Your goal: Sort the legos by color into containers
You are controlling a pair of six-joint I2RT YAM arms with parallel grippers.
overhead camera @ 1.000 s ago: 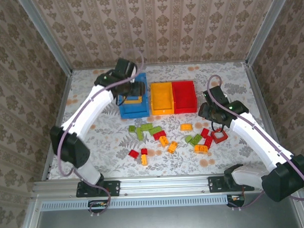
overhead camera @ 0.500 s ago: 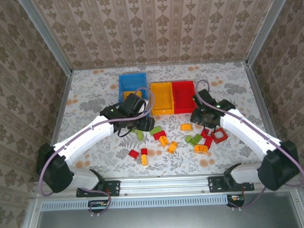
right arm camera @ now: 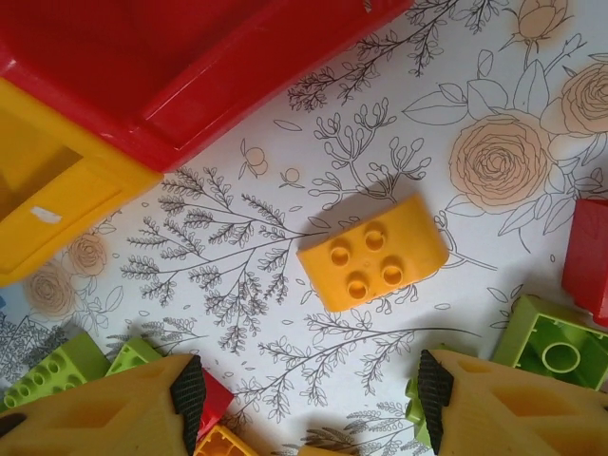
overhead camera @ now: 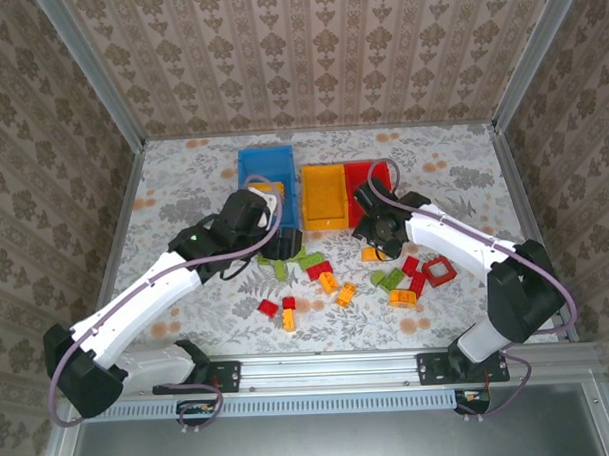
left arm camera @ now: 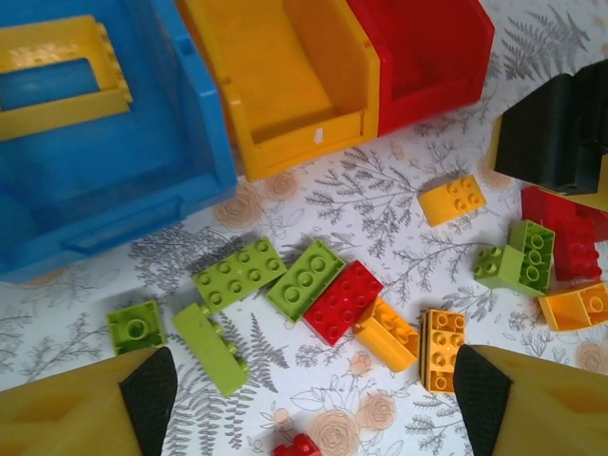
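Note:
Loose legos in green, red and orange lie in front of the containers: a blue bin [overhead camera: 252, 168], a yellow bin [overhead camera: 323, 195] and a red bin [overhead camera: 361, 186]. A yellow frame [left arm camera: 57, 95] lies inside the blue bin [left arm camera: 95, 190]. My left gripper [overhead camera: 282, 247] hovers open over the pile, with four green bricks [left arm camera: 306, 278], a red brick [left arm camera: 343, 301] and orange bricks [left arm camera: 387, 334] just ahead of its fingers; nothing is between them. My right gripper [overhead camera: 377, 240] is open just short of a lone orange brick [right arm camera: 372, 255], which lies flat, studs up.
More bricks lie to the right: a green one [overhead camera: 390, 279], an orange one [overhead camera: 402, 298], small red ones [overhead camera: 410, 265] and a red frame [overhead camera: 439, 271]. Two red bricks [overhead camera: 268, 307] and an orange one [overhead camera: 289, 321] sit nearer the front. Metal rails and walls edge the table.
My left arm swung from over the blue bin down to the brick pile and its jaws widened. My right gripper moved left, from beside the red frame to the lone orange brick, opening further.

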